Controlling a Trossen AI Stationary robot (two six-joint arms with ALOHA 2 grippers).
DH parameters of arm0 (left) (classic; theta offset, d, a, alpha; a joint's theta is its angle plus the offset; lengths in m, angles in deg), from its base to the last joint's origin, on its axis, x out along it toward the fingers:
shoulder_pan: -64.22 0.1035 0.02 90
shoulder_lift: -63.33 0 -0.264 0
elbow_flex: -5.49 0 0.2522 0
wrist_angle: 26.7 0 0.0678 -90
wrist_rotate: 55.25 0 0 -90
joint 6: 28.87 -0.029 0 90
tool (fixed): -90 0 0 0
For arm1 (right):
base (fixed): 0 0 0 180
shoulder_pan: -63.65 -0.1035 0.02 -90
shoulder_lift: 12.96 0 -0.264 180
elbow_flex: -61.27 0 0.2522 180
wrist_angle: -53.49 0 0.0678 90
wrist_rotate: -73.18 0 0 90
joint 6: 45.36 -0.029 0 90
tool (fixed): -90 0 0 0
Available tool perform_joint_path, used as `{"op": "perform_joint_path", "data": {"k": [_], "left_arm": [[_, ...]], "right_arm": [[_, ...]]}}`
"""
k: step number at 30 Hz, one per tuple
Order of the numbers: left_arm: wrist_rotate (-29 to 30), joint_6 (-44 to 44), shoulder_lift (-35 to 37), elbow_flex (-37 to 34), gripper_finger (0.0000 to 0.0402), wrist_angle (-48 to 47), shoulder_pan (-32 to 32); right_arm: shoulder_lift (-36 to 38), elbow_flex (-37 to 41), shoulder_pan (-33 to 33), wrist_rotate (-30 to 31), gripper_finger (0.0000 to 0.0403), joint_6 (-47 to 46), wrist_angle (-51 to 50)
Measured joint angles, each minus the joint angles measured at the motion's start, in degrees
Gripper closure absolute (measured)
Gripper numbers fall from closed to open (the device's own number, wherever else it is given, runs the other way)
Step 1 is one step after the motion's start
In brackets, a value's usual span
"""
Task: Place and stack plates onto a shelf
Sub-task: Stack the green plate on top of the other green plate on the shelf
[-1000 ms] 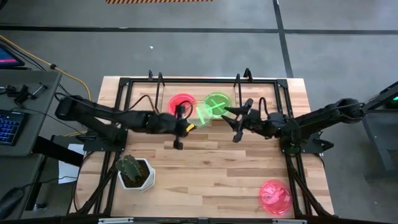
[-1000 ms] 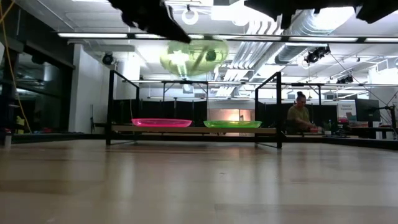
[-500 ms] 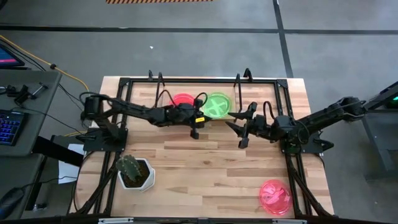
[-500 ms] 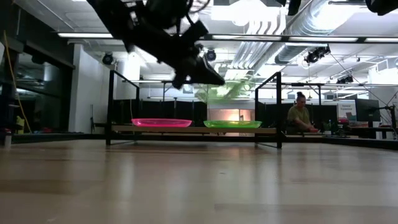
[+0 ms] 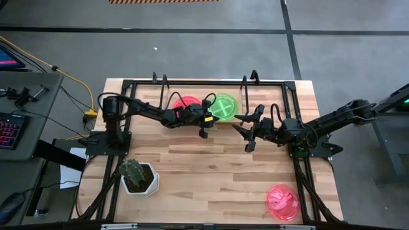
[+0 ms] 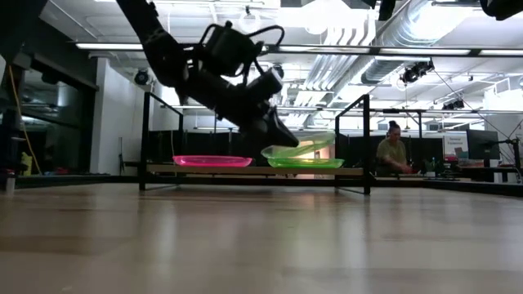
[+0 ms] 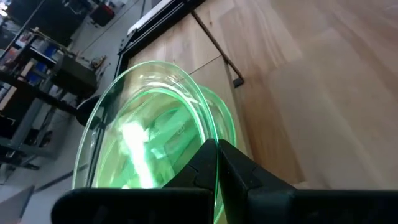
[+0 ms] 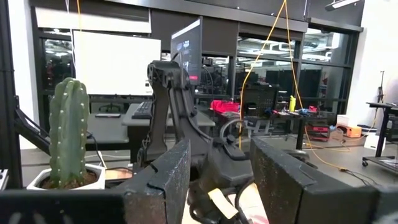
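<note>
My left gripper (image 5: 208,119) is over the shelf (image 6: 245,170), shut on a neon green plate (image 5: 224,104). In the low view that plate (image 6: 301,145) is tilted just above a second green plate (image 6: 306,162), which lies flat on the shelf board. Whether the two touch, I cannot tell. A pink plate (image 5: 186,102) lies flat on the board left of them. More pink plates (image 5: 282,201) sit on the table near its right near corner. My right gripper (image 5: 246,130) hangs open over the table, right of the shelf, holding nothing. My left gripper pinches the green plate's rim (image 7: 212,129) between its two fingers (image 7: 239,171), on the side facing the table's left. It comes slanting down from the table's left. The plate is tilted, its held side lower and its far side raised (image 6: 329,136).
A white pot with a cactus (image 5: 137,176) stands near the table's left near edge. Thin black upright rods (image 6: 146,139) frame the shelf. A large black frame (image 5: 300,172) runs round the tabletop. A person (image 6: 394,151) sits in the room beyond the table.
My left gripper has moved toward the table's right and far edge and come down over the shelf, carrying the green plate. The plate has gone from high above the shelf and steeply tipped to a shallow tilt just over the green plate lying there.
</note>
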Motion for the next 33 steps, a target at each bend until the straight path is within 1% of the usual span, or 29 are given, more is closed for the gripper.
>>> {"op": "perform_joint_path", "data": {"k": [3,6,9,19,24,31,33], "left_arm": [[-0.10,-0.23,-1.77,0.00,0.0401,2.79,0.75],[-1.76,-0.23,-2.76,0.00,0.0401,5.39,1.16],[-3.03,-0.30,-2.95,0.01,0.0401,5.93,1.13],[-3.10,-1.28,-2.94,0.00,0.0397,5.96,1.10],[-3.10,-2.33,-2.94,0.01,0.0368,5.94,1.10],[-3.07,-2.71,-2.94,0.00,0.0305,5.94,0.93],[-1.95,-2.68,-2.91,0.02,0.0289,5.94,0.55]], "right_arm": [[0.00,0.00,0.00,0.00,0.0247,-0.05,-0.01],[0.00,0.00,0.00,0.00,0.0247,-0.17,-0.02],[0.00,0.00,0.02,0.00,0.0247,-0.13,-0.09],[0.00,-0.02,0.13,-0.04,0.0247,-0.46,-0.39],[0.00,-0.02,0.13,-0.09,0.0247,-1.33,-0.42],[0.00,-0.09,0.15,-0.24,0.0247,-1.53,-1.00],[0.00,-0.09,0.15,-0.22,0.0247,-1.53,-1.24]]}}
